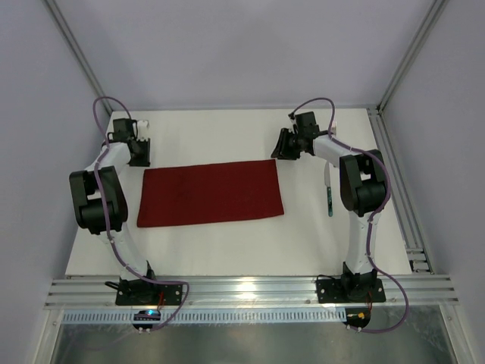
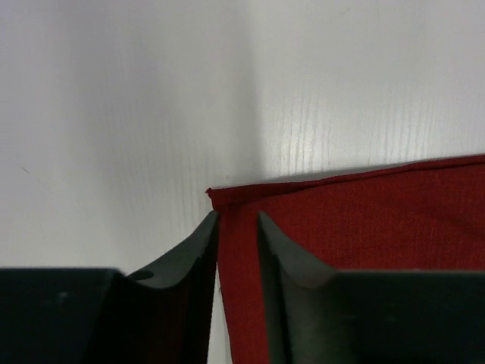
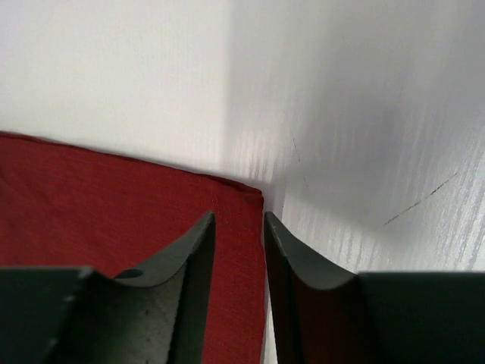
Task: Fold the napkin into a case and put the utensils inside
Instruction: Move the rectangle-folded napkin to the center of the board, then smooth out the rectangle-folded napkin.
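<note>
The dark red napkin [image 1: 210,192] lies flat on the white table as a wide folded rectangle. My left gripper [image 1: 139,154] hovers at its far left corner, jaws a little apart and holding nothing. In the left wrist view the gripper [image 2: 236,216] straddles the napkin's left edge [image 2: 356,220]. My right gripper [image 1: 283,149] hovers at the far right corner, also slightly open and empty. In the right wrist view it [image 3: 239,216] sits over the napkin's right edge [image 3: 114,197]. The knife [image 1: 330,191], with a teal handle, lies beside the right arm. The fork is partly in view behind the right arm.
The right arm's [image 1: 360,182] upper link stands just right of the knife. The left arm [image 1: 96,199] stands left of the napkin. A metal rail [image 1: 242,290] runs along the near table edge, and frame posts [image 1: 398,163] border the right side.
</note>
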### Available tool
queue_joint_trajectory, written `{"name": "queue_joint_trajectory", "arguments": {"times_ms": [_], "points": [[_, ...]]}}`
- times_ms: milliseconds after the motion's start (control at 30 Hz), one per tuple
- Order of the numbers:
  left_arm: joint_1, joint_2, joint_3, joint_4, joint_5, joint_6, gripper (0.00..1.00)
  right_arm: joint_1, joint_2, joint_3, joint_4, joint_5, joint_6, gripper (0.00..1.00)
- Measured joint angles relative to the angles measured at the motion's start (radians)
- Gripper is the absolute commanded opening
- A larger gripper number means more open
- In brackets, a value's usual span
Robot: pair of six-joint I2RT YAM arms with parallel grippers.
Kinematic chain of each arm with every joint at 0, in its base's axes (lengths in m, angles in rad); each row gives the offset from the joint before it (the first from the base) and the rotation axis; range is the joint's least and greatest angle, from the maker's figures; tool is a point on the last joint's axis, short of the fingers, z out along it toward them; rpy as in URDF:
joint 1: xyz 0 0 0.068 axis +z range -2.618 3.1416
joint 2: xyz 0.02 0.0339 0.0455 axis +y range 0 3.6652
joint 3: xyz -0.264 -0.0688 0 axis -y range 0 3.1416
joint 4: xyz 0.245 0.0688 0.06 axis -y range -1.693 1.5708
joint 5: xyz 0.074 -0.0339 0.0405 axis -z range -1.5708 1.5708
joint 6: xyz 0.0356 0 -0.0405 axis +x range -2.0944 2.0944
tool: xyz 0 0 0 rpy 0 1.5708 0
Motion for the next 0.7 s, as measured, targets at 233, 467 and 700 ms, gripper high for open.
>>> {"name": "queue_joint_trajectory", "arguments": {"times_ms": [233,467,700], "points": [[0.001,-0.012,-0.002,-0.005,-0.021,0.000,0.54,0.001,-0.024,0.010,-0.028,0.071,-0.026,0.51],[-0.004,-0.283,-0.102,-0.101,0.023,0.028,0.15,0.110,-0.335,-0.181,-0.076,0.245,-0.079,0.11],[-0.029,-0.375,-0.273,-0.296,0.088,0.103,0.16,0.392,-0.416,-0.307,0.055,0.106,-0.032,0.04]]}}
